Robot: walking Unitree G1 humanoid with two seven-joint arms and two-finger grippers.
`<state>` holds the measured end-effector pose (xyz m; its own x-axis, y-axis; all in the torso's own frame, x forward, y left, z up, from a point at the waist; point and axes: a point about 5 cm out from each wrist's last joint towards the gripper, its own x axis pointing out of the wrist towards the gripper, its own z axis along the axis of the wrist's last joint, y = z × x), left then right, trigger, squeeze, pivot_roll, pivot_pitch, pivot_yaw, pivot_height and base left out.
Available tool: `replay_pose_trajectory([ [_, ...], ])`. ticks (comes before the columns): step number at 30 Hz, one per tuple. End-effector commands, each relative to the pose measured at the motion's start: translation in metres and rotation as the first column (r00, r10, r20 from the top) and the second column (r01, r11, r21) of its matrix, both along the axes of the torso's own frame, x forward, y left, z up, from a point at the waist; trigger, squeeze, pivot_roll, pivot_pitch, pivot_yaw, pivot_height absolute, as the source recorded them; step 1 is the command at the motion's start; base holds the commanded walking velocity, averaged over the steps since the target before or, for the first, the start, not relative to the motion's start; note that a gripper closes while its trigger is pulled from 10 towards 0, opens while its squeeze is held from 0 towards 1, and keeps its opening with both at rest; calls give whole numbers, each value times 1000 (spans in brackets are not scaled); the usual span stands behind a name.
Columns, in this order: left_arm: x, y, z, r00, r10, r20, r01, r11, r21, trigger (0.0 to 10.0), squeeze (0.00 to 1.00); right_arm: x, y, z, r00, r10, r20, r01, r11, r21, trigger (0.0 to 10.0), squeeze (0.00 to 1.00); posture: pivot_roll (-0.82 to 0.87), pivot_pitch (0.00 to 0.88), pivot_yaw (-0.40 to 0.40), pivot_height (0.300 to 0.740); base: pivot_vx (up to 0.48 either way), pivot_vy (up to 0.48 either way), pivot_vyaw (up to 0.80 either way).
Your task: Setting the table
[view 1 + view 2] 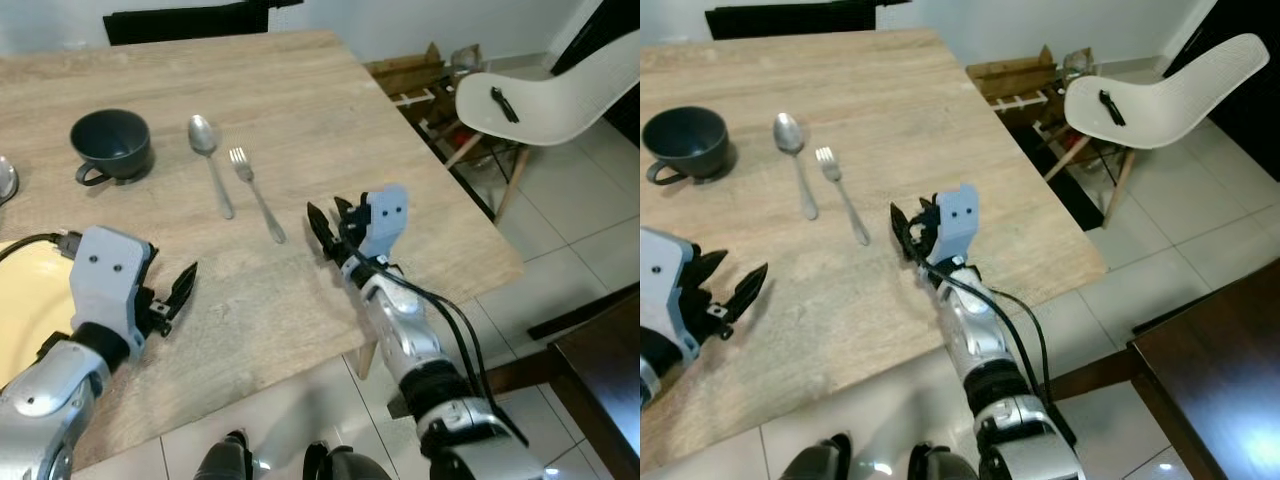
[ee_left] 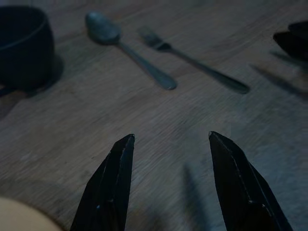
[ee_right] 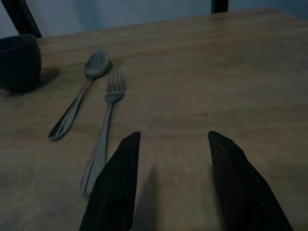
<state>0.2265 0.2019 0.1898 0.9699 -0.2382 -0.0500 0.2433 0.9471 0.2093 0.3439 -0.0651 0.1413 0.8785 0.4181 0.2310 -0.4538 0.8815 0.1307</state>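
Setting partly done, by look of it: cutlery + cup out, both grippers empty.

- Left gripper (image 1: 178, 290) near front edge of table (image 1: 300, 90), jaws spread, nothing between.
- Right gripper (image 1: 330, 228) toward right edge, jaws apart, tips just beside fork handle.
- Yellow plate (image 1: 22, 300) at left edge, placement prob. unfinished.
- Fork (image 1: 255, 192) + spoon (image 1: 210, 160) mid-table, side by side, not touching; plain steel, handles toward robot.
- Dark cup (image 1: 112, 145) farther left, upright, handle toward front edge.

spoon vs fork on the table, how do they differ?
The spoon ends in a smooth oval bowl; the fork ends in tines. The spoon lies nearer the dark cup, the fork nearer the right gripper, its handle end close to the open fingers. The spoon's head sits farther up the table than the fork's. Both are silver metal, lying flat side by side on the wood, untouched.
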Motion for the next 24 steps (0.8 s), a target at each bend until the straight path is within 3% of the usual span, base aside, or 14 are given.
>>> replay_pose_trajectory([
  [1,0,-7,-9,997,-66,-41,66,998,1,10000,0,-7,-5,-5,1000,-21,-8,21,1000,2,10000,0,137,44,-26,740,0,0,0],
  [6,11,-10,-15,998,-57,-36,58,998,6,10000,0,-15,-2,5,998,40,48,-38,998,-49,10000,0,115,33,-18,740,0,0,0],
  [9,16,-2,-12,1000,-1,-13,1,1000,13,10000,0,-20,13,5,981,189,50,-178,968,-178,10000,0,123,35,-29,740,0,0,0],
  [12,17,6,-9,999,48,0,-48,999,20,10000,0,-23,22,-5,962,273,17,-253,911,-324,10000,0,134,40,-41,740,0,0,0],
  [20,17,13,-8,996,85,3,-85,996,7,10000,0,-26,30,-7,954,300,-20,-288,895,-341,10000,0,142,52,-50,740,0,0,0],
  [24,21,15,-6,995,104,14,-104,995,-11,10000,0,-21,32,-12,968,243,-57,-246,893,-377,10000,0,149,59,-43,740,0,0,0],
])
